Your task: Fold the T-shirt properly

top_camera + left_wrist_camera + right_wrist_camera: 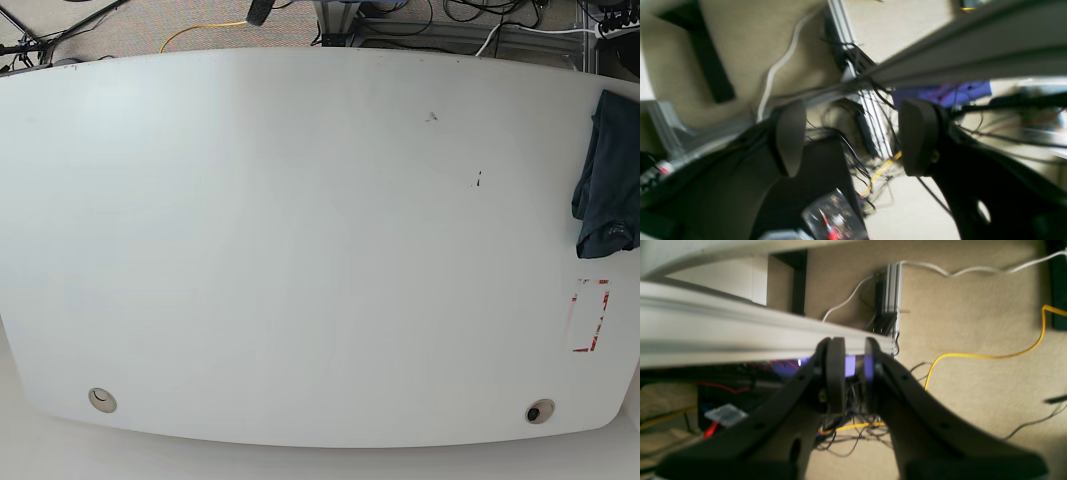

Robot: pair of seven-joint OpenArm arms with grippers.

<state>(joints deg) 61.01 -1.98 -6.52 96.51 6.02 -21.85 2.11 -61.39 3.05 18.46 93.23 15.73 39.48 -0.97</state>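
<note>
The dark navy T-shirt [608, 180] lies bunched at the table's far right edge in the base view, partly cut off by the frame. Neither arm appears in that view. In the left wrist view my left gripper [853, 136] stands wide open with nothing between its fingers, facing carpet, cables and the table frame. The right wrist view shows my right gripper [853, 373] with only a narrow gap between its pads and nothing held, also looking at the floor below the table edge. No wrist view shows the T-shirt.
The white table [300, 250] fills the base view. A red-and-white marked rectangle [588, 315] sits near its right edge, below the T-shirt. Two round grommets [101, 400] [540, 411] lie near the front edge. Cables and an aluminium frame [706, 336] lie beyond the table.
</note>
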